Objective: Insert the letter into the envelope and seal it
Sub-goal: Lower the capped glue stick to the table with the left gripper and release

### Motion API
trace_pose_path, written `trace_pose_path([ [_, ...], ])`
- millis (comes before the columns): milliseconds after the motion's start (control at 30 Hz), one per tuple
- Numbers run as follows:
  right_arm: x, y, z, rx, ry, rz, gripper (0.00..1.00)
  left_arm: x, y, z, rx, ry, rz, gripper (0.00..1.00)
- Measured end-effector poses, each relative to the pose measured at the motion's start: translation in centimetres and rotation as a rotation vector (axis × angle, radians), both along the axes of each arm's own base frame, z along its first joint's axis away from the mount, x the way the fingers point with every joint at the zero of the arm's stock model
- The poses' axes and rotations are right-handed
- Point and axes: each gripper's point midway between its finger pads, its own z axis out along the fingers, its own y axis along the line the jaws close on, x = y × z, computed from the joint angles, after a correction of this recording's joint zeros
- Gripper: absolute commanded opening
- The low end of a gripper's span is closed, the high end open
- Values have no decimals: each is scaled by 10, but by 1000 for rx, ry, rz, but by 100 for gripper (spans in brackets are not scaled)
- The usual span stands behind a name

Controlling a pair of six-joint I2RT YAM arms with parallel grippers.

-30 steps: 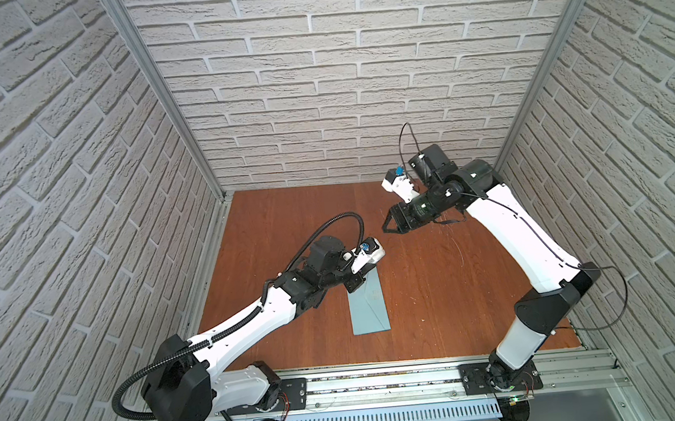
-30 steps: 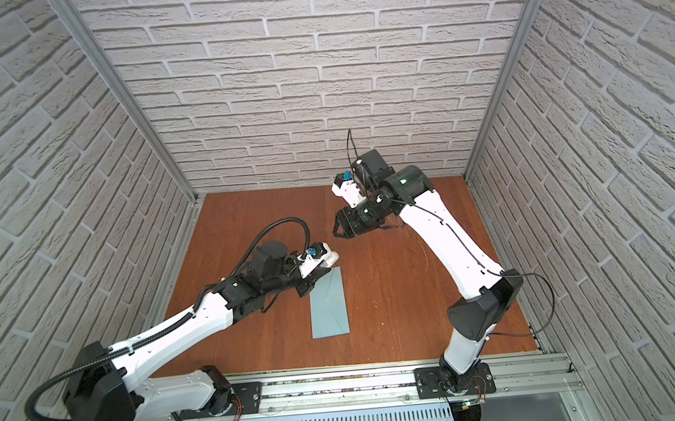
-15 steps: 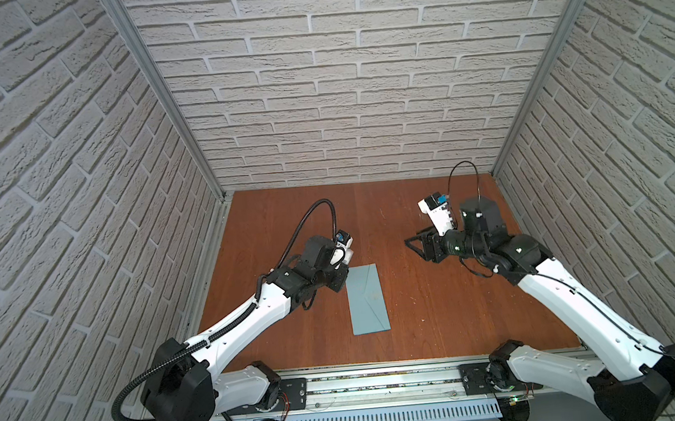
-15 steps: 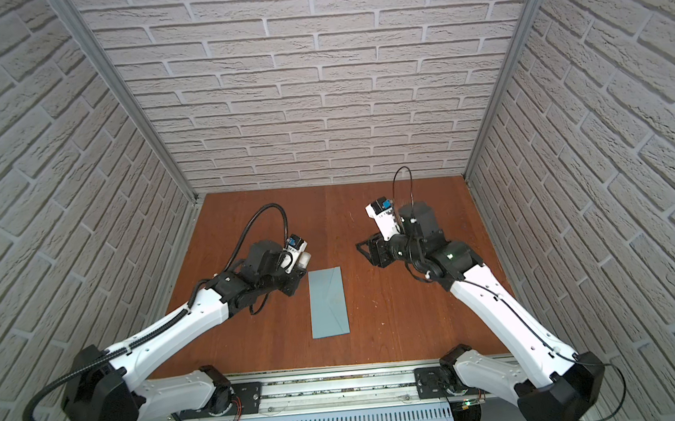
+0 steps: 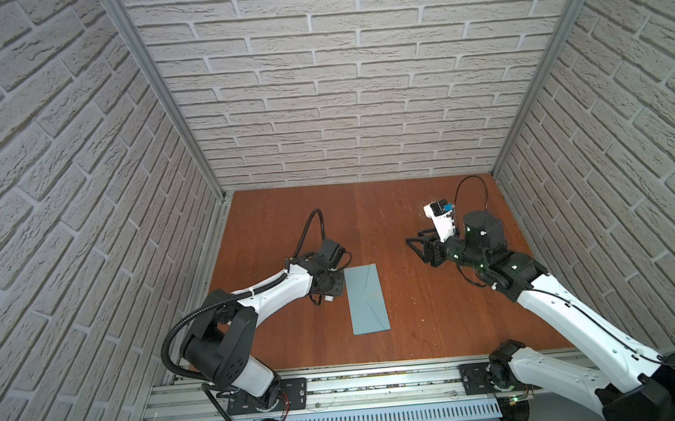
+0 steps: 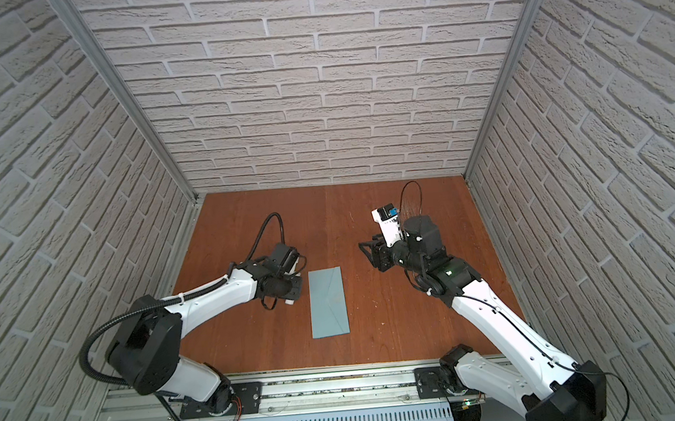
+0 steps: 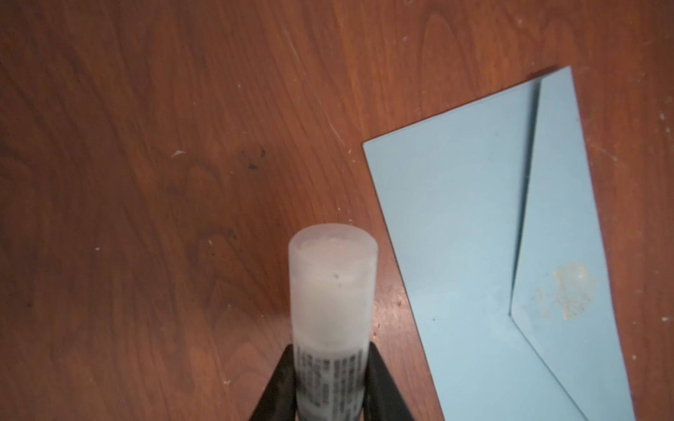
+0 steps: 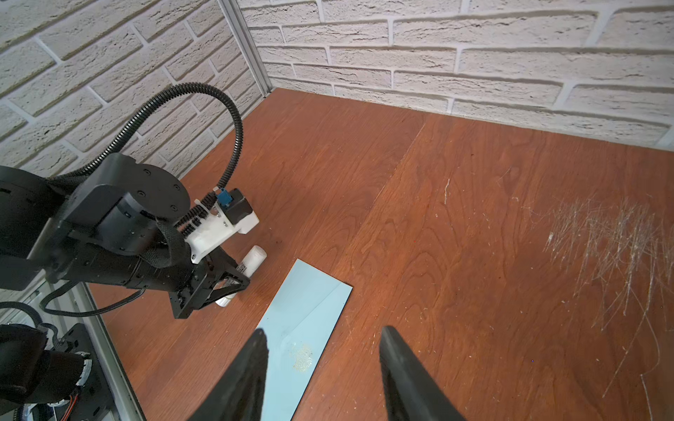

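Clamping a white glue stick [image 7: 332, 291] by its printed lower barrel, the left gripper [image 7: 330, 368] shows only its 2 black finger ends in the left wrist view; the rest is cut off by the frame edge. In both top views that grip is buried under the wrist, and just a white end of the stick pokes out beside the envelope [image 5: 367, 298]. Spread apart with nothing between its jaws, the right gripper [image 8: 324, 331] hangs over the table [image 5: 421, 329], well apart from the envelope's right side. The envelope lies flat near the table's middle, flap folded down. Only the 2 wrist views reveal a faint gold mark by the flap's point. What the envelope holds cannot be told.
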Motion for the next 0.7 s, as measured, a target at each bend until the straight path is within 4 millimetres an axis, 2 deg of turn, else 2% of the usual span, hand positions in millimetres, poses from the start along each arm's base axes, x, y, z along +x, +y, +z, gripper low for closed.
trace_pose_path([
  [133, -3, -3, -18, -13, 38, -11, 51, 1, 8, -11, 13, 37, 56, 4],
  [267, -2, -4, -20, -19, 40, -20, 51, -3, 14, -21, 30, 74, 92, 9],
  [367, -2, -5, -19, -21, 37, -23, 51, -4, 17, -24, 36, 86, 105, 18],
  [567, -1, -7, -20, -30, 36, -31, 51, -7, 19, -32, 48, 114, 119, 44],
  [700, -2, -9, -22, -45, 35, -34, 51, -8, 20, -32, 47, 124, 126, 52],
])
